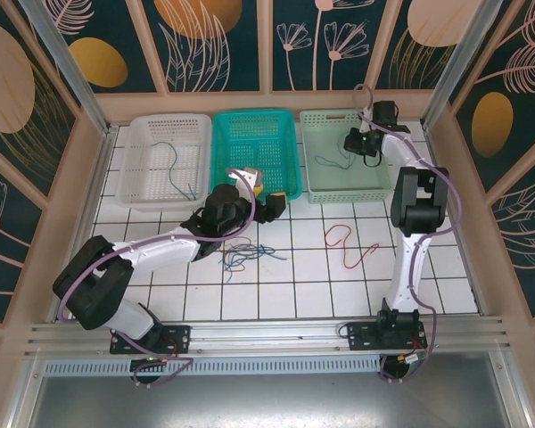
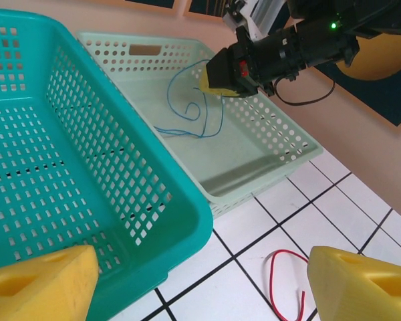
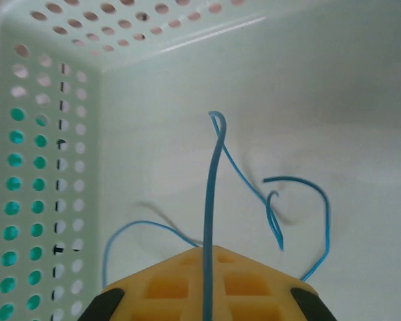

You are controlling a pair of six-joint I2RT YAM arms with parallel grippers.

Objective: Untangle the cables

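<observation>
Nearest the arm bases, a small tangle of cables (image 1: 239, 257) in blue and green lies on the white tiles (image 1: 321, 285), just on the near side of the left arm's wrist. To its right, well apart from it, a red cable (image 2: 271, 281) lies alone on the tiles in a loose loop.

Just beyond the tangle, the left gripper (image 1: 260, 192) hovers at the near right corner of the teal basket (image 1: 254, 114). Its yellow fingers (image 2: 40, 284) stand wide apart with nothing between them.

Three baskets sit in a row at the far side. The white basket (image 1: 165, 119) on the left holds one thin dark cable (image 1: 172, 160). The teal one stands in the middle. The pale green basket (image 1: 348, 194) is on the right.

Over that pale green basket hangs the right gripper (image 1: 352, 147), pointing down. Its yellow pads (image 3: 167, 287) are pressed together on a blue cable (image 3: 210, 200). The strand runs up from between them, and its free end trails in loose curls onto the basket floor.
</observation>
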